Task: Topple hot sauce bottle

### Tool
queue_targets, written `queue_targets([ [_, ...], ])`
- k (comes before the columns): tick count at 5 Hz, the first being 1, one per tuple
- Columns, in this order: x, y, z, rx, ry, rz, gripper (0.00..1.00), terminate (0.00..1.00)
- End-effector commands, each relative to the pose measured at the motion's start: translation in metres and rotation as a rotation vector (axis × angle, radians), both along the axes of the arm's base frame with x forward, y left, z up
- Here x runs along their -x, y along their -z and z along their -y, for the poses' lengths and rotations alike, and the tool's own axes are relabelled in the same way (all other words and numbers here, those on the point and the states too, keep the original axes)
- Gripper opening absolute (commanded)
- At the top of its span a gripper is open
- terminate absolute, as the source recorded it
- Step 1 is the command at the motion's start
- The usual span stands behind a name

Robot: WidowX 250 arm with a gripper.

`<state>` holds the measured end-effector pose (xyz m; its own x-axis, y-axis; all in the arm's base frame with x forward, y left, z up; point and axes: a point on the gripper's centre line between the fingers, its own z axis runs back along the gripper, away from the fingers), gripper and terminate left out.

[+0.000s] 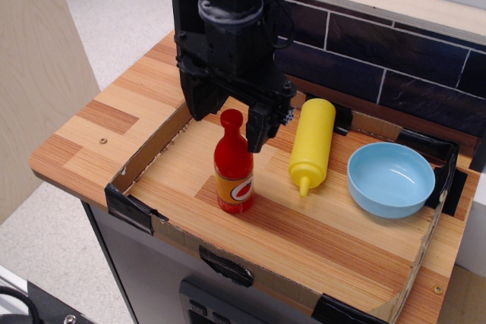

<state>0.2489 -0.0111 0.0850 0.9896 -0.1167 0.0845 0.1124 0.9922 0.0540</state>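
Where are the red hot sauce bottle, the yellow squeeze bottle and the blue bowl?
hot sauce bottle [235,185]: table camera view, on its orange label.
yellow squeeze bottle [314,140]: table camera view, mid-body.
blue bowl [363,184]: table camera view, on its near outer wall.

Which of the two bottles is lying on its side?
The yellow plastic squeeze bottle, lying flat with its nozzle toward the camera. The glossy red hot sauce bottle with the orange label stands upright.
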Motion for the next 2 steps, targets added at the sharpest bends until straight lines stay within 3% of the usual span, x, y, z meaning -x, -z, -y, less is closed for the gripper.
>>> queue_targets([
  [1, -0.0032, -0.0116, 0.0027, -0.026, -0.048, 0.043, 0.0, 0.0],
  [2, -0.0057, -0.0165, -0.0027, -0.019, -0.091, 0.086, 0.0, 0.0],
])
